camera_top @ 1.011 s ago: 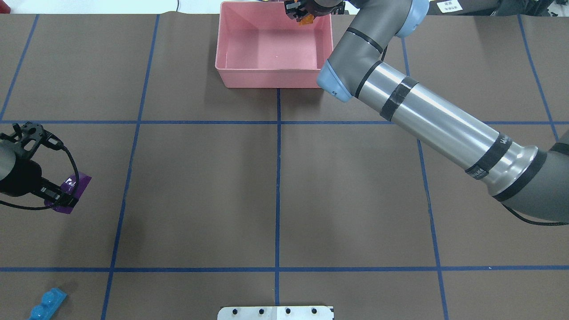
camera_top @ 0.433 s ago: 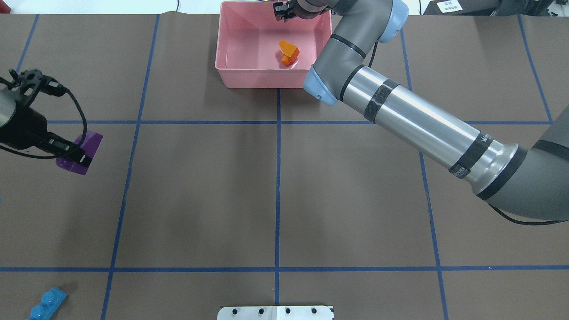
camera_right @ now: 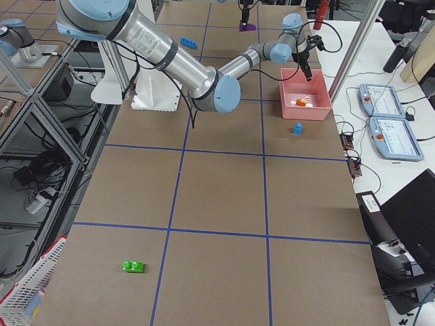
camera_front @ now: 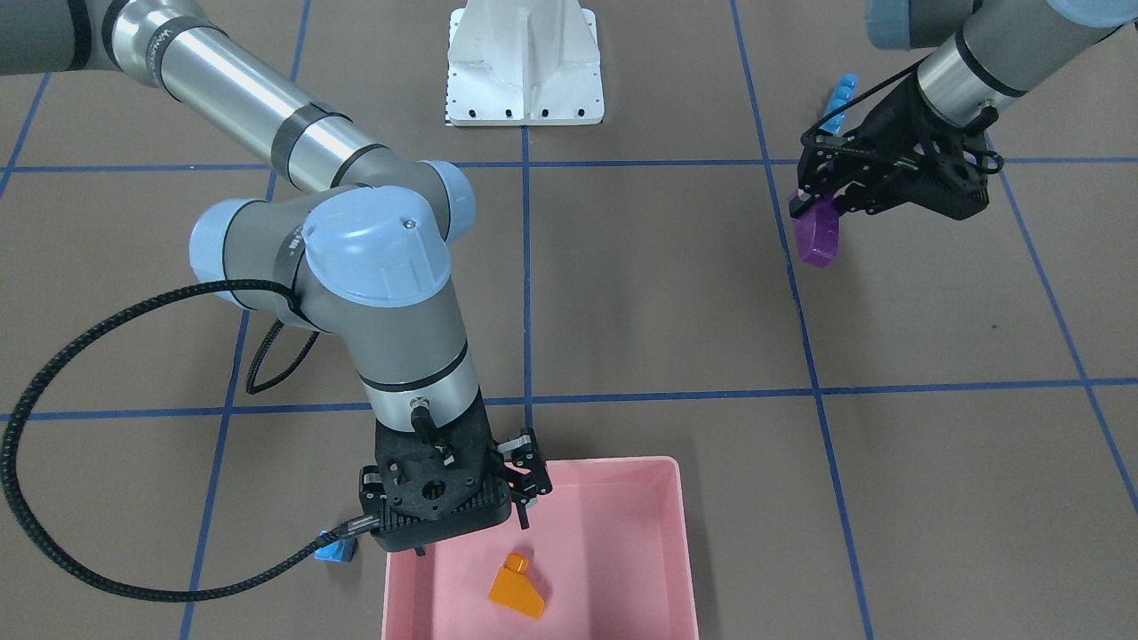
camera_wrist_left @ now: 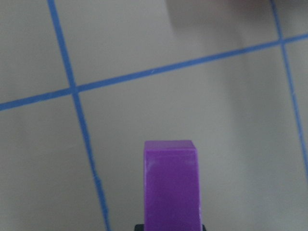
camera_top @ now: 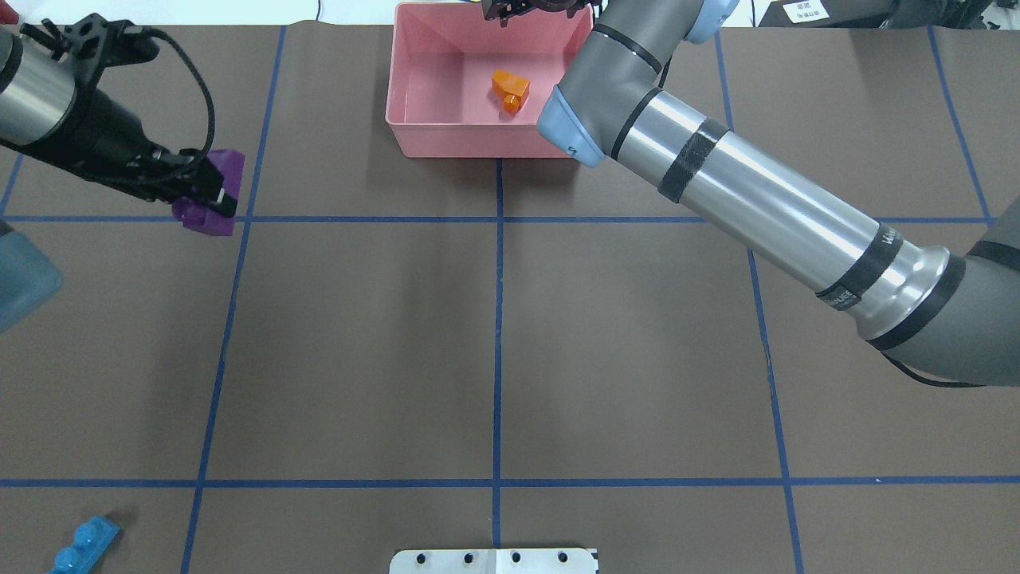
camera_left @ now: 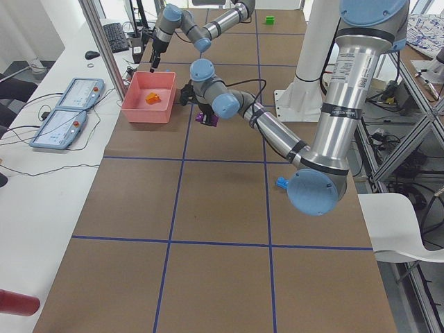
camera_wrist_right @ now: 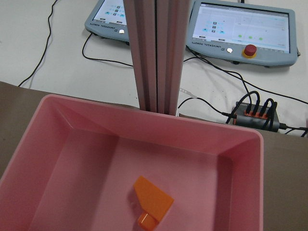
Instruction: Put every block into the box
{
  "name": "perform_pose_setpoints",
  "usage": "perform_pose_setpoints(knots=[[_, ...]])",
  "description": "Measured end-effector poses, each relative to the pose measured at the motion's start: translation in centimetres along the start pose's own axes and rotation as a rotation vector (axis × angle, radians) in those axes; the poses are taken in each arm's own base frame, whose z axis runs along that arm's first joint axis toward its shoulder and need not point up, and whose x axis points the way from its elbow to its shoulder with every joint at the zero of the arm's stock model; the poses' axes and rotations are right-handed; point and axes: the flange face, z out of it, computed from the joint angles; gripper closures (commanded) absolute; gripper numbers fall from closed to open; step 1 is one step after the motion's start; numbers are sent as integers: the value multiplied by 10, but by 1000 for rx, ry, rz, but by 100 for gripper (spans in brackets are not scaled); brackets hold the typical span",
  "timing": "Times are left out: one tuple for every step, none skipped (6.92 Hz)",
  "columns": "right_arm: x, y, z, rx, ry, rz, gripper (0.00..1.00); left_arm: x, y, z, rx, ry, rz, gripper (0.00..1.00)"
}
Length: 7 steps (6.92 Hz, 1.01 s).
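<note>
Pink box (camera_top: 478,143) — orange block (camera_top: 510,84) inside (mid-floor), left pincer (camera_front: 813,203) holding purple block (camera_front: 818,238)

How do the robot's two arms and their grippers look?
The right arm and left arm have silver tubes, grey joints with light-blue caps and black bands. The right gripper and left gripper are black, two-fingered. A braided black cable runs to the right gripper.

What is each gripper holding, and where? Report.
Left gripper pinches the purple block by one end. Right gripper is open, holding nothing.
</note>
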Motion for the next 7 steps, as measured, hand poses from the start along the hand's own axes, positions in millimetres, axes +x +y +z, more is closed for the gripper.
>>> perform_pose_setpoints(knots=[[28, 8, -11, -41, 5, -18, 1, 32, -19, -8, 43, 18, -70, 100], [74, 25, -15, -64, 10, -62, 1, 55, -41, -10, 102, 12, -129, 100], [117, 44, -16, -77, 19, -122, 1, 76, -66, -7, 164, 8, -196, 100], [147, 56, -14, -89, 29, -169, 1, 103, -92, 7, 235, 18, -276, 100], [165, 63, -11, -95, 39, -195, 1, 139, -116, 34, 308, 24, -348, 100], [179, 68, -5, -86, 41, -208, 1, 176, -139, 67, 382, 10, -399, 100], [193, 74, 6, -53, 23, -202, 1, 205, -166, 99, 447, -15, -430, 100]])
